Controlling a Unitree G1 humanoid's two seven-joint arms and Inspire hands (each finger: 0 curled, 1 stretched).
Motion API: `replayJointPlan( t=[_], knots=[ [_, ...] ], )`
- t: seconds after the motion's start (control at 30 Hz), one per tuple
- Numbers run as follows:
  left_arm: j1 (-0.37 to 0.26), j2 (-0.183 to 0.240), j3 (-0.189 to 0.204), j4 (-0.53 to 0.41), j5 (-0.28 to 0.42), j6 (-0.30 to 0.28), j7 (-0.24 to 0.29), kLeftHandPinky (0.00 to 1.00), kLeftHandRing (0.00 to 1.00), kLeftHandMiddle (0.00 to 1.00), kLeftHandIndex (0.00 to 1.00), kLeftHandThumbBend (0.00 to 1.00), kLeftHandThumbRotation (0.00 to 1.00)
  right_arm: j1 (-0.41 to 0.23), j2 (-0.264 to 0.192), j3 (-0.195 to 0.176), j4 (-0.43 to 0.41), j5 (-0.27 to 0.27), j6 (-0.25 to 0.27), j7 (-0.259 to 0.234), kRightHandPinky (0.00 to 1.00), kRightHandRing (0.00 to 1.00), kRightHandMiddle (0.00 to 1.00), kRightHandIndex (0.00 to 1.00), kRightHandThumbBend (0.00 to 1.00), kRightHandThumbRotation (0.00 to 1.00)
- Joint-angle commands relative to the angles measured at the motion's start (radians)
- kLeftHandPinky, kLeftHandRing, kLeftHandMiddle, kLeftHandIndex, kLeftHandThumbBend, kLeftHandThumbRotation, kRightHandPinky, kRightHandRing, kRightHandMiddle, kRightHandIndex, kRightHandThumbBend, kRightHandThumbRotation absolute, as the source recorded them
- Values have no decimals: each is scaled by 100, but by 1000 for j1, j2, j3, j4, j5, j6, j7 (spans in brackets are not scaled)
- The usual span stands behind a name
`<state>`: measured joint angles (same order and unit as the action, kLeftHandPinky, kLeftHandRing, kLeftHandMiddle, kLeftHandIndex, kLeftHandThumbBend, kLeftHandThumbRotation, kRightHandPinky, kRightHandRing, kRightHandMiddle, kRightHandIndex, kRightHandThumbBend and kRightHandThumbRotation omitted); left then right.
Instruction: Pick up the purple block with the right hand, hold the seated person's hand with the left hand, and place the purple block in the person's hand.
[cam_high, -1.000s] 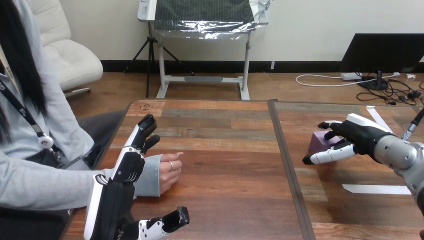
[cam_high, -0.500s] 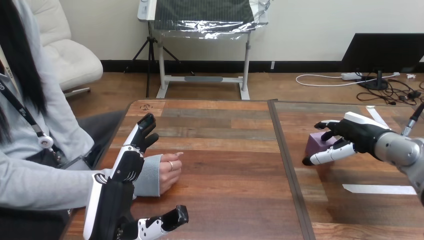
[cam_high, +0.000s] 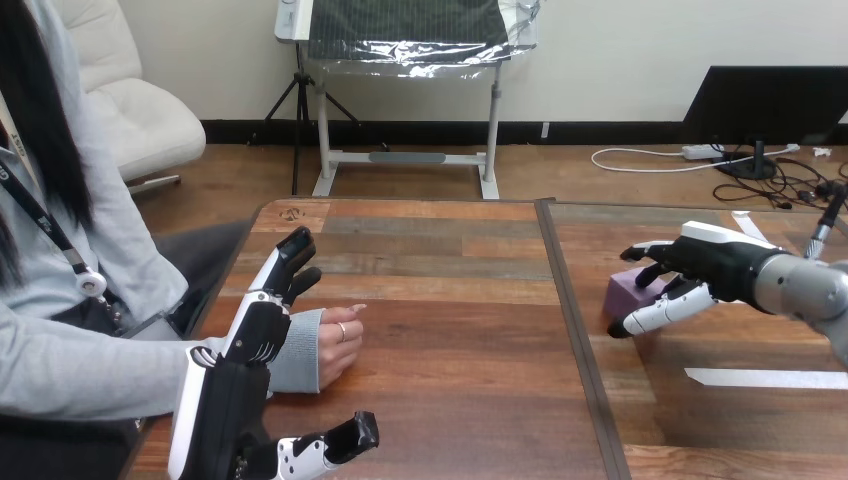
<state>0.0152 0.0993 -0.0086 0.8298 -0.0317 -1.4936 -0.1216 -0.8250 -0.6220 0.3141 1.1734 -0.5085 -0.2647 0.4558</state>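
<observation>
Block sits on the surface at right, at 9 o'clock from the right hand. Its fingers are mostly open and straddle the block, thumb on the near side; looks not yet clamped. Left hand is held up open against the person's hand, well off from the block, with bare surface between.

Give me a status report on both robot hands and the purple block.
Left robot hand open, beside the person's hand, not holding it. Right robot hand at the purple block, grasp unconfirmed. Block on the table. Nothing in the way.
</observation>
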Motion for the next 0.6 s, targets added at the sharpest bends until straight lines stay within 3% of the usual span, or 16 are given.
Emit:
replayJointPlan(
  t=[0.0,0.23,0.57],
  knots=[
    [-77,-10,2,0,0,-16,0,88,93,94,91,100,56,-26,-31,5,-83,8,-12,49,79,84,88,96,80,44],
    [-76,-18,19,-5,17,-10,5,88,93,94,91,100,57,-8,-60,10,-159,-3,-20,89,78,84,88,95,83,45],
    [-81,-11,-3,-5,-6,-4,-4,89,94,95,91,100,56,24,-102,4,-292,-7,11,162,78,84,88,94,88,48]
  ],
)
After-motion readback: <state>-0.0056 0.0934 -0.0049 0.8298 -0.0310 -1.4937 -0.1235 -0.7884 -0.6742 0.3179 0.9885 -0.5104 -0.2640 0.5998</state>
